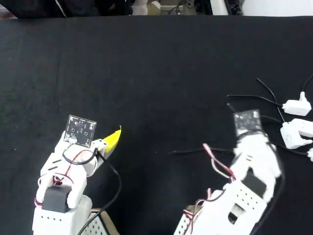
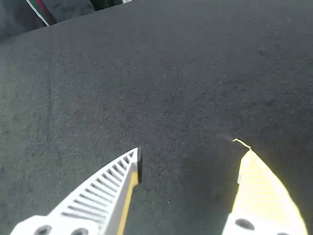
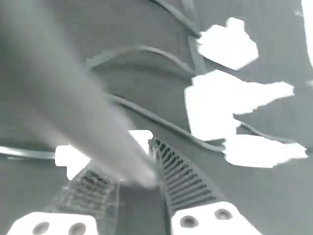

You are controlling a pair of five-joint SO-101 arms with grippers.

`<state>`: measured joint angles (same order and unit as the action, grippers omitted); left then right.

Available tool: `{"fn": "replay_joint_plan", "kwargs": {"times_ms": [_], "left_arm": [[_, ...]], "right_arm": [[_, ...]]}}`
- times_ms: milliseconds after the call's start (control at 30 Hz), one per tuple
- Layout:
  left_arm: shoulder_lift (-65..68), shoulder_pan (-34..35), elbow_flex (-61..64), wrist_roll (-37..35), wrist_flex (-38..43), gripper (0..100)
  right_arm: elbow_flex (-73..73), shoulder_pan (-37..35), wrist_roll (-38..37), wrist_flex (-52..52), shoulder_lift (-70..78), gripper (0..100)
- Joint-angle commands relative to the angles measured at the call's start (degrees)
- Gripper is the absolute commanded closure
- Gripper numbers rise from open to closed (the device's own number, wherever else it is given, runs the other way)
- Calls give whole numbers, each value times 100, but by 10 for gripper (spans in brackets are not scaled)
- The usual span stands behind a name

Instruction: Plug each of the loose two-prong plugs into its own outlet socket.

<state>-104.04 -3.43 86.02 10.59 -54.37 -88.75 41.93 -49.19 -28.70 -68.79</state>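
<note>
**Speaker A:** Can any writing, number or sign be read here?

**Speaker B:** None. The small circuit board (image 1: 80, 130) on the left arm's wrist carries marks too tiny to read. The white plug (image 1: 297, 106), far to the right of that board, shows no legible print.

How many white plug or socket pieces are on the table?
4. Three sit right of the right hand: rear piece, middle piece, and edge piece, cut off. The fourth piece is at that hand. More may be hidden.
</note>
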Motion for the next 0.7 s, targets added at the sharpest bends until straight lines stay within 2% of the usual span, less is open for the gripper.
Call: {"fn": "replay_joint_plan", "kwargs": {"times_ms": [0,267,667], "left_arm": [[-18,-31,-48,26,-176,683],[-18,-13,-31,18,-211,683],[-18,-4,31,26,-211,683]], "right_arm": [[-198,598,-255,826,13,985],[-629,1116,-220,2048,13,985],[-778,1486,-211,2321,13,982]]}}
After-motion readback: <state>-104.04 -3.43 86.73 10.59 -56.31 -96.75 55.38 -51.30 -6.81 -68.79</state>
